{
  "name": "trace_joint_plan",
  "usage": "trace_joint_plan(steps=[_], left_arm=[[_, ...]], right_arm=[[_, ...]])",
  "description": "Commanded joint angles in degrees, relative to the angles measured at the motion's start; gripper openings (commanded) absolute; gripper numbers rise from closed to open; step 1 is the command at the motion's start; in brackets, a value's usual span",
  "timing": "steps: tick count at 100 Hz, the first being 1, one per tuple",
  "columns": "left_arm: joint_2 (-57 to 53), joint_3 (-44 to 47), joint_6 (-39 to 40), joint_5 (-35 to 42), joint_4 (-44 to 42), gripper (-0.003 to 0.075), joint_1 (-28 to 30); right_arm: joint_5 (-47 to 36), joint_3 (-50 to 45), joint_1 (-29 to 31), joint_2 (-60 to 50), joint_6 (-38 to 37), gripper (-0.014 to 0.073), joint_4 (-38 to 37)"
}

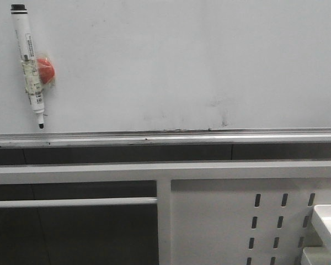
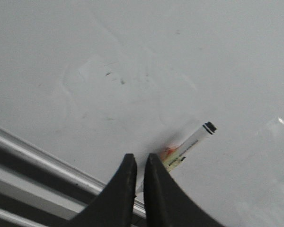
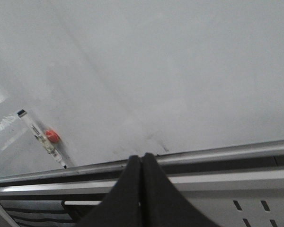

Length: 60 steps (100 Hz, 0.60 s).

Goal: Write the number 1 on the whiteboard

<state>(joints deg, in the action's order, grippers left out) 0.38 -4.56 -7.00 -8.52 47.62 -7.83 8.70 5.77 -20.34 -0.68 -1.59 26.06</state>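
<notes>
Front view shows the whiteboard (image 1: 182, 61) blank, no stroke yet. At ten o'clock a marker (image 1: 28, 61) clings there by a red magnet (image 1: 45, 70), tip down; light, stiff, slick, best pinched mid-barrel. Both arms' jaws sit clenched, empty.

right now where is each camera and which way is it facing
Front view: looks forward at the whiteboard, its silver rail and the perforated panel; no arm shows.
Left wrist view: on the left arm, facing the board; left gripper nearly closed.
Right wrist view: on the right arm, facing board and rail; right gripper closed.
All three share the marker with its red-orange magnet.
</notes>
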Motion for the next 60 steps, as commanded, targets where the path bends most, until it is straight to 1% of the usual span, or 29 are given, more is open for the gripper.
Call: trace_joint_plan(steps=[1, 6, 11, 17, 24, 29, 35, 48, 55, 60], left_arm=[[3.0, -5.9, -0.4, -0.5, -7.3, 0.0099, -0.4], [5.5, -9.3, -2.1, -3.2, -10.6, 0.0134, -0.4], [8.1, -12.3, -5.3, -6.1, -12.7, 0.0167, -0.4], [11.5, -15.5, -11.4, -9.5, -13.8, 0.0197, -0.4], [16.1, -18.7, -18.2, -13.2, -13.8, 0.0217, -0.4], [19.2, -20.3, -21.8, -15.2, -13.8, 0.0225, -0.4], [22.4, -21.2, -24.1, -15.7, -13.8, 0.0232, -0.8], [26.4, -21.3, -24.2, -14.7, -13.8, 0.0233, -3.6], [28.0, -21.3, -24.2, -14.9, -14.4, 0.0233, -5.3], [29.0, -21.3, -24.2, -15.6, -16.0, 0.0233, -6.6]], right_arm=[[-2.1, 4.1, 0.2, -1.0, 1.9, -0.0069, -0.7], [-0.1, 5.6, 0.2, -1.0, 4.5, -0.0069, -1.6], [2.2, 6.9, 0.2, -1.0, 7.8, -0.0069, -2.2], [4.6, 8.1, 0.2, -1.0, 11.2, -0.0066, -3.3], [5.8, 9.1, 0.2, -0.5, 12.1, -0.0041, -4.3], [6.0, 9.3, 0.2, -0.2, 12.1, 0.0004, -4.7], [5.9, 9.3, 0.2, 0.2, 12.1, 0.0083, -4.9], [6.2, 9.3, 0.2, 2.0, 12.1, 0.0265, -5.1], [7.0, 9.6, 0.2, 3.2, 12.5, 0.0321, -6.0], [8.4, 10.4, 0.2, 4.2, 14.2, 0.0328, -6.3]])
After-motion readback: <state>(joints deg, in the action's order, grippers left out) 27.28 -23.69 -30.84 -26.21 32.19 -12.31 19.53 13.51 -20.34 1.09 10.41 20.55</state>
